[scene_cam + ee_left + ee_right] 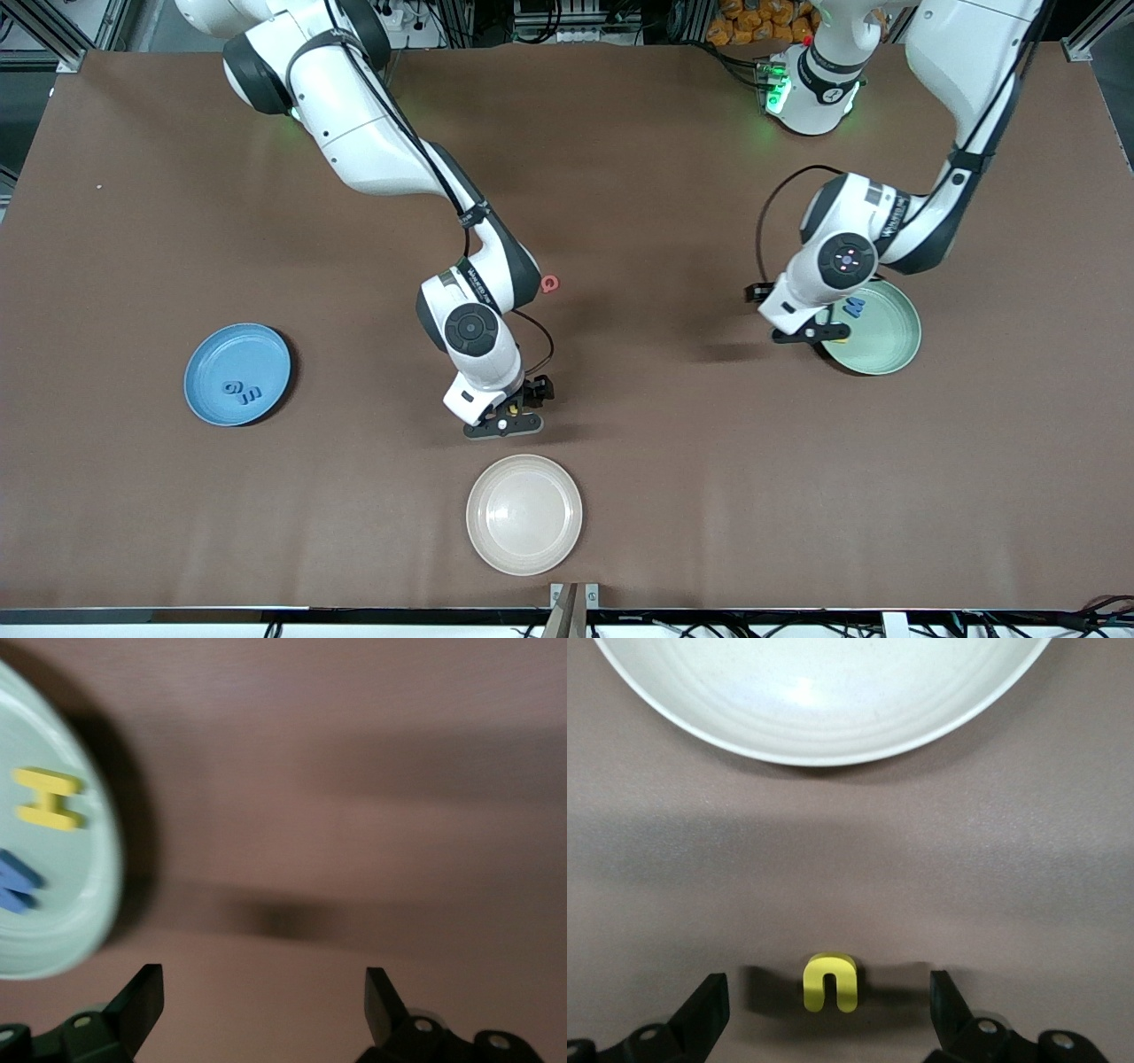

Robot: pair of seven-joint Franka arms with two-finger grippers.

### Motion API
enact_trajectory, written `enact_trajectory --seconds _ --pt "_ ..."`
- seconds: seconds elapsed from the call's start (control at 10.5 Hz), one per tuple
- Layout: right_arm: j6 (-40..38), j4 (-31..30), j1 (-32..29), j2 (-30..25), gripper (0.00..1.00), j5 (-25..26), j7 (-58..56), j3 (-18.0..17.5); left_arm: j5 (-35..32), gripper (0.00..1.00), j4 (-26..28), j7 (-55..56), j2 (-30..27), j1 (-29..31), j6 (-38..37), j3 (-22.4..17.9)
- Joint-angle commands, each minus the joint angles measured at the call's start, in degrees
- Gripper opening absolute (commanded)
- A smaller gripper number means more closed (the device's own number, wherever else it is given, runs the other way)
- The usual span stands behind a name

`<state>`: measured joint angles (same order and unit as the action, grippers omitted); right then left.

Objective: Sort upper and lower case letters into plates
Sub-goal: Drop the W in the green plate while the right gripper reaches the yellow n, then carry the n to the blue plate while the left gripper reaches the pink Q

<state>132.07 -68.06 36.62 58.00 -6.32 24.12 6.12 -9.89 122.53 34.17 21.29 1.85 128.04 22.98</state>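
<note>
letter sorting, mid-task: both grippers open over bare cloth

brown cloth [638, 159] covers the whole table, with wide bare stretches between the three plates, which lie well apart. right gripper [505, 424] hangs low over the cloth just beside the rim of the cream plate [524, 514], fingers spread with a small yellow letter [830, 981], an arch-shaped piece, lying on the cloth between them, untouched. left gripper [811, 333] is over the cloth at the edge of the mint plate [890, 341], fingers apart, nothing between them. mint plate, toward the left arm's end, holds a blue letter [853, 307] and a yellow h-shaped letter [50, 798], side by side. sky-blue plate [237, 374], toward the right arm's end, holds two blue letters [242, 391]. one red ring-like letter [551, 283] lies on the open cloth, farther from the front camera than the right gripper. metal framing and cables border the table at the arms' bases.
</note>
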Motion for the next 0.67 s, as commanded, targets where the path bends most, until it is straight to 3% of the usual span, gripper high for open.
enact_trajectory --seconds 0.0,0.19,0.29,0.38,0.48,0.57 --pt "-0.41 2.50 1.52 1.76 1.00 -2.02 2.06 2.05 3.63 1.00 -6.22 12.25 4.10 -5.33 -0.16 0.66" --pt "-0.41 2.50 1.61 1.76 0.96 -2.03 2.07 2.23 5.05 1.00 -11.33 22.48 7.70 -11.59 0.71 0.66" --pt "-0.41 2.50 1.61 1.76 0.58 -2.03 2.07 2.23 6.27 1.00 -11.52 24.17 8.76 -12.30 3.68 0.75" --pt "-0.41 2.50 1.61 1.76 0.07 -2.46 2.15 2.23 8.90 1.00 -11.61 27.14 8.95 -14.83 5.80 0.92" --pt "-0.49 2.50 1.61 1.76 0.00 -3.16 2.16 2.32 10.75 1.00 -11.61 30.83 9.12 -16.25 7.12 0.92" --pt "-0.49 2.50 1.61 1.59 0.00 -3.34 2.16 2.67 11.29 1.00 -11.52 35.30 9.21 -17.31 7.74 0.92"
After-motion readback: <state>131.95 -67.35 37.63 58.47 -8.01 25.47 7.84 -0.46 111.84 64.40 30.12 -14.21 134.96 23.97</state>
